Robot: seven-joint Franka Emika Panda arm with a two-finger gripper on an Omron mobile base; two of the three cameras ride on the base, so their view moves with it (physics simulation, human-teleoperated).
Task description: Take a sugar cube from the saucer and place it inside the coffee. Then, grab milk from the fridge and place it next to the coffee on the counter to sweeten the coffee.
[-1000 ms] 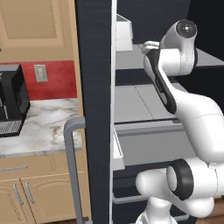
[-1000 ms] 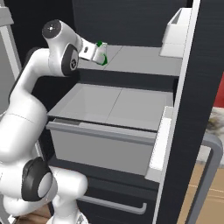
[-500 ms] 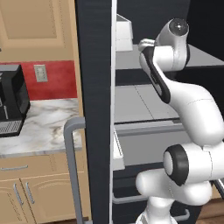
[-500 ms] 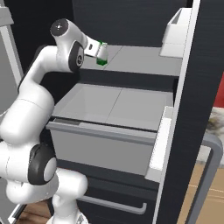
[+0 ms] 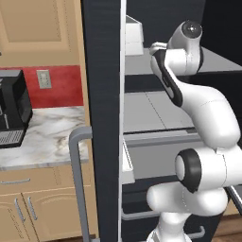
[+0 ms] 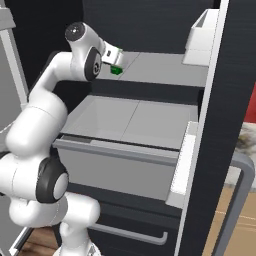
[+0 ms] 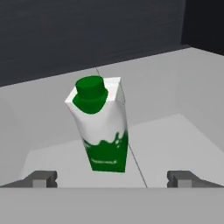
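Note:
The milk (image 7: 103, 127), a small white carton with a green cap and green base, stands on the light grey upper shelf (image 6: 165, 67) of the open black fridge (image 5: 101, 94). In the hand view it sits centred just beyond my gripper (image 7: 112, 179), whose two dark fingertips (image 7: 41, 178) stand wide apart and open, touching nothing. From the right base view my gripper (image 6: 119, 62) hovers right at the carton, of which just the green base (image 6: 117, 70) shows past the hand.
The fridge door's edge (image 5: 106, 142) with its grey bar handle (image 5: 78, 179) stands between the arm and the marble counter (image 5: 47, 137), where a black coffee machine (image 5: 12, 113) sits. A grey drawer (image 6: 120, 155) juts out below the shelf. A white door bin (image 6: 200, 40) hangs high up.
The arm has reached a little deeper into the fridge toward the milk, elbow shifting. The jaws have stayed wide apart.

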